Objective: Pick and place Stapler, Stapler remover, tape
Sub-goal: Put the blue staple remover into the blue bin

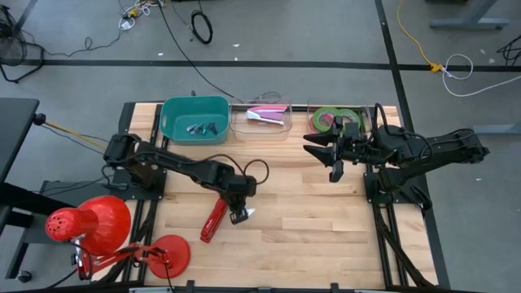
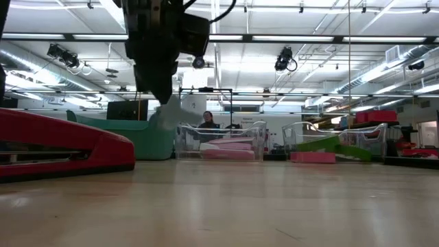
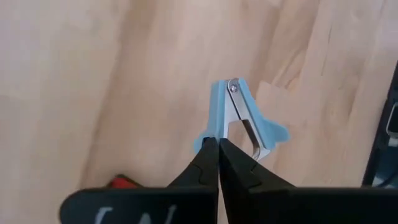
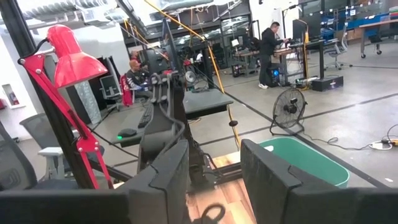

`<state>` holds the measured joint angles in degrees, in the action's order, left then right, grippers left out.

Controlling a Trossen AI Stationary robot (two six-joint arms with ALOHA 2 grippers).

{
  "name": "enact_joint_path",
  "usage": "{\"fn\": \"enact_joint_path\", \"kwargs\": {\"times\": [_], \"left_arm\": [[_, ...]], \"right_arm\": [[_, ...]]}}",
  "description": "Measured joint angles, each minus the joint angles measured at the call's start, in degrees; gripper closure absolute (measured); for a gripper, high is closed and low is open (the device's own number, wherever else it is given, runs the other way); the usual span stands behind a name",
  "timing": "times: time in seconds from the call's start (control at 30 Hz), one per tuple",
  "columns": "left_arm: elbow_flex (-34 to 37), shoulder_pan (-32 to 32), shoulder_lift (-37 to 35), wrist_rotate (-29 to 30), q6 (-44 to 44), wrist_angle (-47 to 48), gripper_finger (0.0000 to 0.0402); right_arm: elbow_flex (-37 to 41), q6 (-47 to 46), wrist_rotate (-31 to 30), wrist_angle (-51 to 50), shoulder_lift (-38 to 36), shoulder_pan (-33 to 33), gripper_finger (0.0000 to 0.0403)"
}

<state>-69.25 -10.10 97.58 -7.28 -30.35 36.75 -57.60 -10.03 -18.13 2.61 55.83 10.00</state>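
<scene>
— Leftmost, what is listed?

— Item one: red desk lamp (image 1: 85,221), at the near-left corner of the wooden table (image 1: 309,220). Item two: teal bin (image 1: 194,119) at the far edge, holding small grey pieces, too small to identify.

— And the left arm?

— Item three: left gripper (image 1: 238,213), over the table's middle-left. Its fingers (image 3: 208,163) are pressed together on a light-blue staple remover (image 3: 239,115); the remover's metal claws show beyond the fingertips. It hangs above the wood.

— Beside it?

— Item four: red stapler (image 1: 214,220), lying flat on the table just left of that gripper, untouched.

— Moving right?

— Item five: clear tray (image 1: 262,128) next to the teal bin, with pink and white objects inside. Item six: second clear tray (image 1: 358,114), further right, containing the tape (image 1: 329,119): green rolls and a red-pink one.

— The right arm?

— Item seven: right gripper (image 1: 324,150), raised just in front of the tape tray, fingers spread apart, nothing between them.
</scene>
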Motion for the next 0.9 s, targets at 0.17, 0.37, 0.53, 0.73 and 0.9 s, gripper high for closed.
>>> {"fn": "enact_joint_path", "kwargs": {"times": [0.17, 0.37, 0.53, 0.73, 0.9], "left_arm": [[-0.02, 2.62, -3.37, 2.62, 1.08, 1.10, 0.0401], [-0.02, 5.91, -7.16, 4.00, 3.21, 5.15, 0.0401], [-0.02, 8.64, -10.52, 6.84, 6.22, 11.42, 0.0401], [-0.02, 13.32, -14.61, 10.36, 9.91, 18.59, 0.0401], [0.00, 18.38, -17.25, 12.41, 13.08, 22.28, 0.0401]], "right_arm": [[0.00, 0.01, -0.02, -0.09, 0.00, 0.00, 0.0257], [0.00, 0.96, -0.03, -0.15, 0.00, 0.00, 0.0257], [0.00, 1.52, -0.31, -0.15, 0.00, -0.04, 0.0257], [0.00, 2.47, -0.46, -0.16, 0.00, -0.07, 0.0257], [0.00, 2.66, -0.46, -0.50, 0.00, -0.07, 0.0257]]}}
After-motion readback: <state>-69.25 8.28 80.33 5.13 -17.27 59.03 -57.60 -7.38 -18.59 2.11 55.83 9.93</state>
